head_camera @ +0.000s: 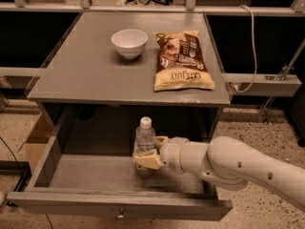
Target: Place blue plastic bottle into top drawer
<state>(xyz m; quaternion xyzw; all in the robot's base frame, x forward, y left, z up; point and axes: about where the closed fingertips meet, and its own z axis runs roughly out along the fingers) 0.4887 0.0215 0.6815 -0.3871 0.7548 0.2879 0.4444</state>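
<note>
The blue plastic bottle, clear with a white cap, stands upright inside the open top drawer, right of its middle, its base at the drawer floor. My gripper reaches in from the right and is shut on the bottle's lower body. The white arm runs off to the lower right. The drawer is pulled far out below the table, and its front panel with a small knob shows at the bottom.
On the grey table top stand a white bowl and a brown snack bag. A cardboard box sits left of the drawer. A white cable hangs at the right.
</note>
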